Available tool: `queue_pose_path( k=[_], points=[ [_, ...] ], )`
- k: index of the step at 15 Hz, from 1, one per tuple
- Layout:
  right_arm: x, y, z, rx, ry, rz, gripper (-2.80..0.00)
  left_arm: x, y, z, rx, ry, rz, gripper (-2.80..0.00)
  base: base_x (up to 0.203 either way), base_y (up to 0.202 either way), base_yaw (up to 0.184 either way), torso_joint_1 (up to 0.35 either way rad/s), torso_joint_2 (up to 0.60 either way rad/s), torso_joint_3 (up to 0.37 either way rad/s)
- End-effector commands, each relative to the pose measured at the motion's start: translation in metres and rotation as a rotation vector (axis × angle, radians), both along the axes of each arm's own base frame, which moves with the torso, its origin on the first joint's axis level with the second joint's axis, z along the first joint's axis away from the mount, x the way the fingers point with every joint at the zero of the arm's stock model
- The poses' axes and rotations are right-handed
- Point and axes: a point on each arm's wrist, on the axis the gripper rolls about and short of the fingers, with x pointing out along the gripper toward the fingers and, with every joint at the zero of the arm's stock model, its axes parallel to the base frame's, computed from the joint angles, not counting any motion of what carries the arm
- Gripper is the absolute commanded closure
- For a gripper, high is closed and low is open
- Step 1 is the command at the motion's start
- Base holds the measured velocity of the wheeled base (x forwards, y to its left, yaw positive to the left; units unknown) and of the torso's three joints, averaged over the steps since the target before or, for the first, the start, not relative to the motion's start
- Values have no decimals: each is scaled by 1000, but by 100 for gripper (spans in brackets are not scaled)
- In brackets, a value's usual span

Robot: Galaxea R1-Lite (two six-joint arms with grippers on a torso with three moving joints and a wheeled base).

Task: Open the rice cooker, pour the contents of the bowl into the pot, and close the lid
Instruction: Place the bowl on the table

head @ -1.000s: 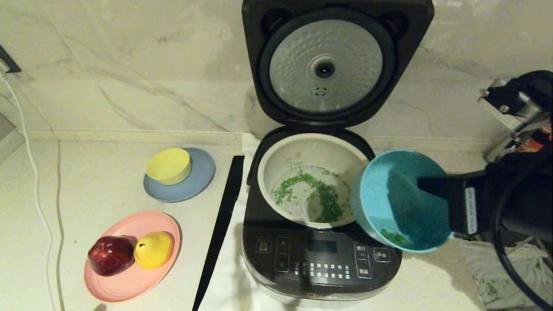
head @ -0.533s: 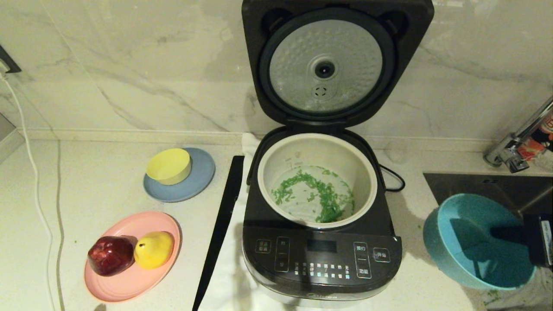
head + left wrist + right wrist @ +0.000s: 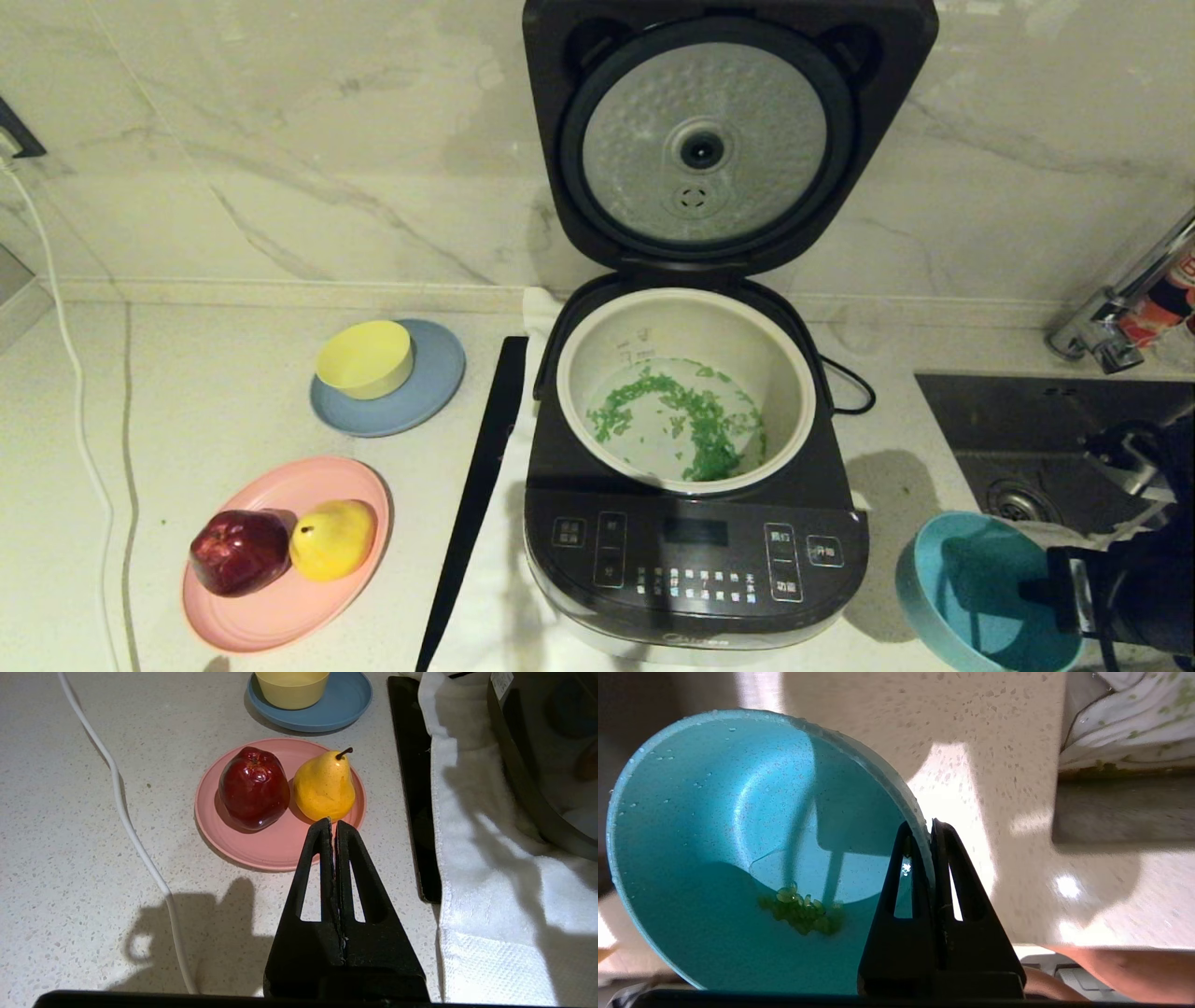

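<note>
Plates lie left; upright lid [image 3: 728,131] blocks behind (pot [image 3: 686,322] uncovered).

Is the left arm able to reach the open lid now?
Probably yes: the left gripper is shut on nothing, and the lid stands upright with nothing before it; the right gripper grips the bowl.

Apple [image 3: 240,552], pear [image 3: 333,539], pink plate [image 3: 271,611]
</note>
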Motion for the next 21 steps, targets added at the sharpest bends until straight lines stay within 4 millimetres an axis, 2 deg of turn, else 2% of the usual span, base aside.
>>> queue_pose_path(
  k=[1, 7, 10, 14, 15, 19, 21],
  points=[
    [23, 3, -34, -24, 94, -17, 0, 0, 0, -1, -1, 3, 0, 0, 0, 0, 0, 0, 0, 0],
    [64, -11, -71, -16, 91, -111, 0, 0, 0, -1, -1, 2, 0, 0, 0, 0, 0, 0, 0, 0],
    [76, -18, -78, -10, 66, -143, 0, 0, 0, -1, 0, 2, 0, 0, 0, 0, 0, 0, 0, 0],
    [81, -17, -79, -9, 56, -144, 0, 0, 0, -1, -1, 2, 0, 0, 0, 0, 0, 0, 0, 0],
    [81, -17, -77, -8, 50, -144, -280, 0, 0, -1, -1, 3, 0, 0, 0, 0, 0, 0, 0, 0],
    [78, -17, -68, 0, 12, -149, -280, 0, 0, -1, -1, 2, 0, 0, 0, 0, 0, 0, 0, 0],
    [71, -20, -51, 14, -51, -159, -280, 0, 0, -1, -1, 2, 0, 0, 0, 0, 0, 0, 0, 0]
  ],
)
